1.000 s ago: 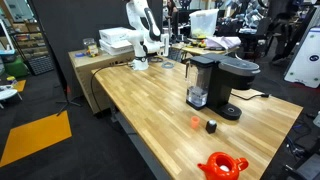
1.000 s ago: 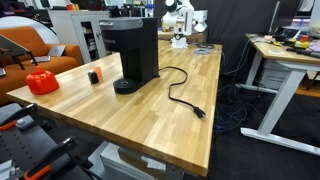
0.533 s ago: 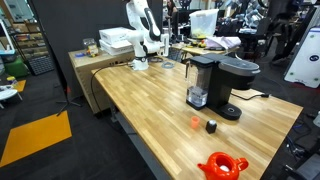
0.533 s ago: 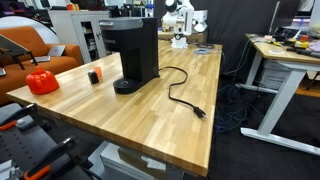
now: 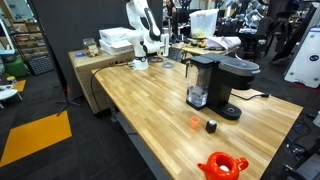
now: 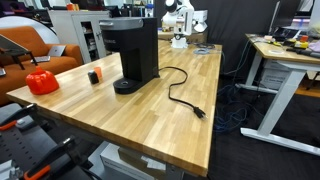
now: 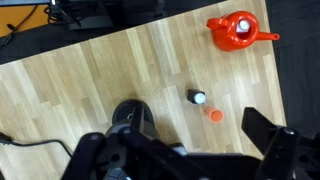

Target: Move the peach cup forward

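Observation:
The peach cup [image 5: 195, 123] is a tiny orange-peach cup standing on the wooden table [image 5: 140, 100], next to a tiny black cylinder [image 5: 211, 126] and in front of the black coffee maker [image 5: 220, 85]. In the wrist view the cup [image 7: 215, 115] lies just below the cylinder [image 7: 197, 97]. In an exterior view the cup [image 6: 98, 74] peeks out beside the cylinder. My gripper [image 7: 172, 132] is open and empty, high above the table and far from the cup. The white arm [image 5: 145, 30] stands at the table's far end.
A bright red round item [image 5: 222, 166] sits near the table edge close to the cup; it also shows in the wrist view [image 7: 238, 30]. The coffee maker's black cord [image 6: 180, 95] trails across the table. Desks and clutter [image 5: 210, 40] stand behind.

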`<action>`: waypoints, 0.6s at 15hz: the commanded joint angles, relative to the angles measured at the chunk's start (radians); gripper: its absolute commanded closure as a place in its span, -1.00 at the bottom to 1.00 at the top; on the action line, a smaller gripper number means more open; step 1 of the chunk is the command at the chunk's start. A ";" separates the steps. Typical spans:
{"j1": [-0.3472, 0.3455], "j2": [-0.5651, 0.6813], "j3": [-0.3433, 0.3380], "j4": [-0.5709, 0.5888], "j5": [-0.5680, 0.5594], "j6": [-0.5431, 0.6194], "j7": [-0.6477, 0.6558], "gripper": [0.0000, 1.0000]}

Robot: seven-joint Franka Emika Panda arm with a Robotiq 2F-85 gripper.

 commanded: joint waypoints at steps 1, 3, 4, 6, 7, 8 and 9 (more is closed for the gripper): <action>0.013 -0.028 0.030 -0.003 -0.018 0.015 -0.049 -1.00; 0.035 -0.034 0.053 0.004 -0.014 0.019 -0.075 -1.00; 0.047 -0.033 0.067 0.007 -0.016 0.026 -0.083 -1.00; 0.068 -0.014 0.099 0.009 -0.033 0.063 -0.080 -1.00; 0.081 0.009 0.112 0.013 -0.025 0.083 -0.079 -1.00; 0.089 0.030 0.125 0.015 -0.023 0.107 -0.074 -1.00; 0.097 0.062 0.135 0.021 -0.015 0.132 -0.066 -1.00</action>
